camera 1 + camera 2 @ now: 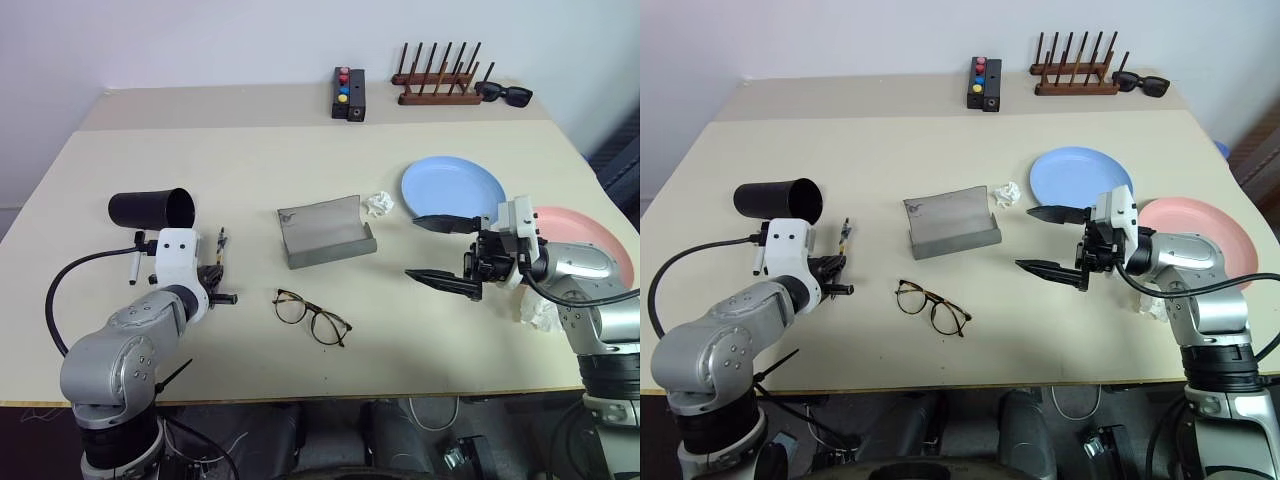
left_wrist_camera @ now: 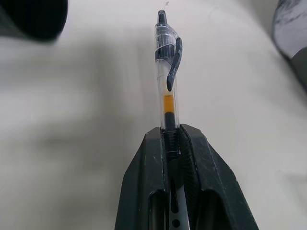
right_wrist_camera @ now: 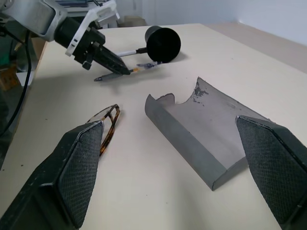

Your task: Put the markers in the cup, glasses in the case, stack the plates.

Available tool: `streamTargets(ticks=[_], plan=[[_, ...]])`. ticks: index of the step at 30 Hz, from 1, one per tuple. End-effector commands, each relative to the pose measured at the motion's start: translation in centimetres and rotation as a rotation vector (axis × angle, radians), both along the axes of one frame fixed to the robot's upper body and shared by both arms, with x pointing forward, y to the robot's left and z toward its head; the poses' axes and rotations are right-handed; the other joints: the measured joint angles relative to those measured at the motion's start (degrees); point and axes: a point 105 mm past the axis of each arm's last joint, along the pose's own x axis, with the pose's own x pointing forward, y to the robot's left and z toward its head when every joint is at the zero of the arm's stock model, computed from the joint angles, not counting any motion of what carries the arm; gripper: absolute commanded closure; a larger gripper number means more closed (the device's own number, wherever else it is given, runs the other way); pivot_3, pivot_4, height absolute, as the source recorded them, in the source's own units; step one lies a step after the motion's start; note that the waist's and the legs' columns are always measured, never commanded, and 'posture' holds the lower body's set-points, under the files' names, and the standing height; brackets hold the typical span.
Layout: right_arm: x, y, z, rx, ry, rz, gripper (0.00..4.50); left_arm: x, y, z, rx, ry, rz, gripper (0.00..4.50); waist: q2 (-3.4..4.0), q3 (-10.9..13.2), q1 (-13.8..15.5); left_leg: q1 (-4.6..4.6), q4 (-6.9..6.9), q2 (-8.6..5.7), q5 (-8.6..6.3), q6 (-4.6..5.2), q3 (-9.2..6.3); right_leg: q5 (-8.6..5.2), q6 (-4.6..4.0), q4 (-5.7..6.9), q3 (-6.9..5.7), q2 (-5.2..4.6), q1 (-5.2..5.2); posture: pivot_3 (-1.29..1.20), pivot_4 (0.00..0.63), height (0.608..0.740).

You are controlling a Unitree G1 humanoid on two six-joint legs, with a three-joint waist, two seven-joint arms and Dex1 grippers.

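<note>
My left gripper [image 2: 169, 132] is shut on the middle of a clear marker [image 2: 168, 67] with a dark clip; the marker [image 1: 219, 246] points away from me, to the right of the cup. The black cup [image 1: 152, 208] lies on its side, mouth to the right. A white marker [image 1: 134, 268] lies just in front of the cup, partly behind my left hand. Round tortoiseshell glasses [image 1: 311, 317] lie in front of the open grey case [image 1: 325, 232]. My right gripper [image 1: 442, 252] hangs wide open, pointing left, near the blue plate [image 1: 453, 185]. My right arm partly covers the pink plate [image 1: 590, 235].
At the back stand a black box with coloured buttons [image 1: 348, 93], a wooden rack [image 1: 438, 85] and black sunglasses [image 1: 503, 94]. One crumpled paper [image 1: 378, 204] lies between the case and the blue plate, another [image 1: 540, 312] by my right arm.
</note>
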Motion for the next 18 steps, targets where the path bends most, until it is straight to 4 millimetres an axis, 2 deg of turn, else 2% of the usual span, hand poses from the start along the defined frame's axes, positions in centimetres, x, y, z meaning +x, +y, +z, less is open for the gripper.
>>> streamTargets(ticks=[1,3,6,12,16,18], plan=[[-0.3,0.4,1.0,0.008,-0.051,0.021,0.00,-0.1,0.4,0.5,0.013,-0.015,0.018,2.74,0.00,0.0,0.0,0.00,0.00,0.00,0.00,0.00,0.00,0.00,0.00,0.00,0.00,0.00,0.00,0.00,0.150,0.740],[-0.2,0.4,0.9,0.009,-0.052,0.019,0.00,-0.1,0.7,0.9,0.040,-0.036,0.027,1.92,0.00,0.0,0.0,0.00,0.00,0.00,0.00,0.00,0.00,0.00,0.00,0.00,0.00,0.00,0.00,0.00,0.150,0.740],[-0.2,0.4,0.8,0.011,-0.052,0.020,0.00,0.1,1.3,1.9,0.079,-0.080,0.049,0.41,0.00,0.0,0.0,0.00,0.00,0.00,0.00,0.00,0.00,0.00,0.00,0.00,0.00,0.01,-0.01,0.00,0.150,0.740],[0.2,0.3,0.8,0.011,-0.057,0.020,0.00,-0.7,4.0,5.6,0.358,-0.205,0.102,0.41,0.00,0.0,-0.1,0.00,-0.04,0.01,0.00,-0.01,0.02,0.00,0.00,-0.01,0.03,0.01,-0.04,0.00,0.150,0.740],[0.7,0.7,0.7,0.019,-0.065,0.026,0.00,-0.5,4.6,7.8,0.522,-0.290,0.141,0.41,-0.02,0.0,0.0,0.00,-0.04,0.00,0.00,-0.01,0.01,0.00,0.00,-0.01,0.03,0.00,-0.02,0.00,0.150,0.740],[1.0,0.9,0.7,0.022,-0.072,0.034,0.00,0.0,4.8,8.0,0.588,-0.285,0.182,0.41,-0.02,0.0,0.1,0.00,-0.04,0.00,0.00,-0.01,0.00,0.00,-0.01,0.00,0.03,0.00,-0.02,0.00,0.150,0.740]])
